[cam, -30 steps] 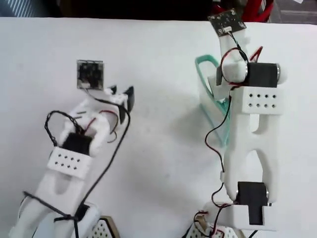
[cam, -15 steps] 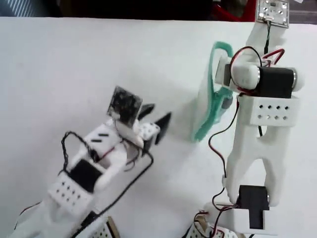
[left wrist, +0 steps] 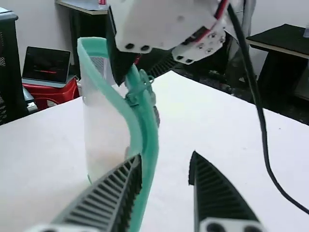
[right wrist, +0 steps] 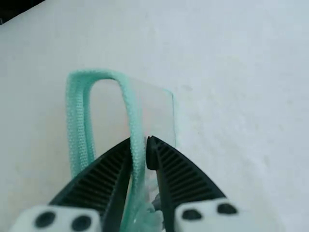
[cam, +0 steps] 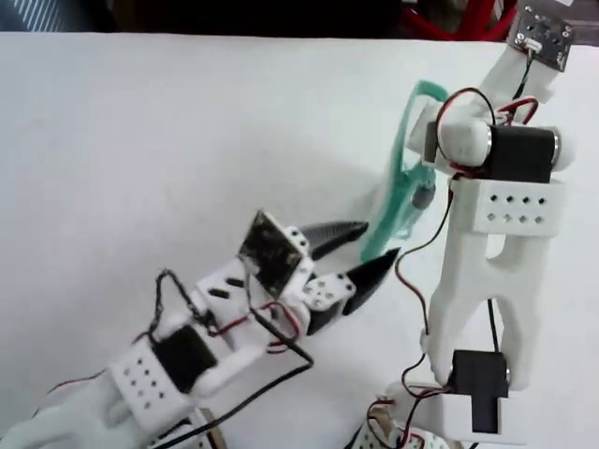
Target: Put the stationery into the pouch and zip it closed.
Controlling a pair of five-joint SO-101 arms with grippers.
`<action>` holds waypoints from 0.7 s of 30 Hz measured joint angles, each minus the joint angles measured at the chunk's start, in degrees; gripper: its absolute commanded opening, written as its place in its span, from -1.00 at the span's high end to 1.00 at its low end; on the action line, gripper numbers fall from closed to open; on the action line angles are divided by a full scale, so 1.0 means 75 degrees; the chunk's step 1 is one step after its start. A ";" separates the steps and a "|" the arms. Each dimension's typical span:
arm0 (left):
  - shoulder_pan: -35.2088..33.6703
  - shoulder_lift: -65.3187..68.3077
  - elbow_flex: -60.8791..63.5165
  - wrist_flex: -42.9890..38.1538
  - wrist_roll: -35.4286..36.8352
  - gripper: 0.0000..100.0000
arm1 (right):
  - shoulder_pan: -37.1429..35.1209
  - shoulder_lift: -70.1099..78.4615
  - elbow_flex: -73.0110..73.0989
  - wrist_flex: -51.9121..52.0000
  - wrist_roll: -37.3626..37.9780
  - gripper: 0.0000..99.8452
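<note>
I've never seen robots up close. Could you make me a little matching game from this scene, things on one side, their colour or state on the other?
Things:
1 left pincer
2 right pincer
3 pouch
4 table

Colour or state:
A white
B clamped on the green edge
C clear with green trim
D open

Pairs: 1-D, 2-B, 3-C, 4-A.

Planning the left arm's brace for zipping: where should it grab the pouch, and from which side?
Likely the green zipper band at the pouch's end nearest the left arm, away from the right gripper's pinch. The pouch stands on edge, so the band is a thin upright ridge: bring the open left gripper in level, one finger each side.
</note>
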 measured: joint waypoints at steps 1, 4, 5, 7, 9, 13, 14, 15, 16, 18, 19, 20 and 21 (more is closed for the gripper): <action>-0.0070 0.0270 0.0000 -0.0270 0.0000 0.66 | 0.0000 0.0000 0.0000 0.0000 0.0000 0.96; -0.0363 0.1254 -0.0164 -0.0621 0.0000 0.66 | 0.0035 0.0000 0.0000 0.0000 0.0000 0.96; -0.0387 0.1606 -0.0328 -0.0668 0.0012 0.66 | 0.0012 0.0000 0.0000 0.0000 0.0000 0.96; -0.0399 0.2321 -0.0668 -0.0738 0.0059 0.69 | -0.0012 0.0000 0.0000 0.0000 0.0000 0.96; -0.0469 0.2954 -0.1020 -0.0832 0.0070 0.72 | -0.0070 0.0000 0.0000 0.0000 0.0000 0.96; -0.0656 0.3223 -0.1219 -0.0867 0.0070 0.73 | -0.0082 0.0000 0.0012 -0.0012 0.0000 0.96; -0.0668 0.3223 -0.1219 -0.0879 0.0070 0.73 | -0.0082 0.0000 0.0012 -0.0012 0.0023 0.96; -0.0668 0.3223 -0.1219 -0.0879 0.0070 0.73 | -0.0082 0.0000 0.0012 -0.0012 0.0082 0.96; -0.0668 0.3223 -0.1219 -0.0879 0.0070 0.73 | -0.0094 0.0000 0.0012 -0.0012 0.0117 0.96; -0.0692 0.3223 -0.1219 -0.1032 0.0070 0.73 | -0.0094 0.0000 0.0012 -0.0012 0.0199 0.96; -0.0715 0.3235 -0.1219 -0.1172 0.0070 0.73 | -0.0094 0.0000 0.0012 -0.0012 0.0246 0.96; -0.0738 0.3235 -0.1219 -0.1301 0.0070 0.76 | -0.0094 0.0000 0.0012 -0.0012 0.0340 0.96; -0.0797 0.3235 -0.1219 -0.1512 0.0070 0.79 | -0.0094 0.0000 0.0012 -0.0012 0.0469 0.96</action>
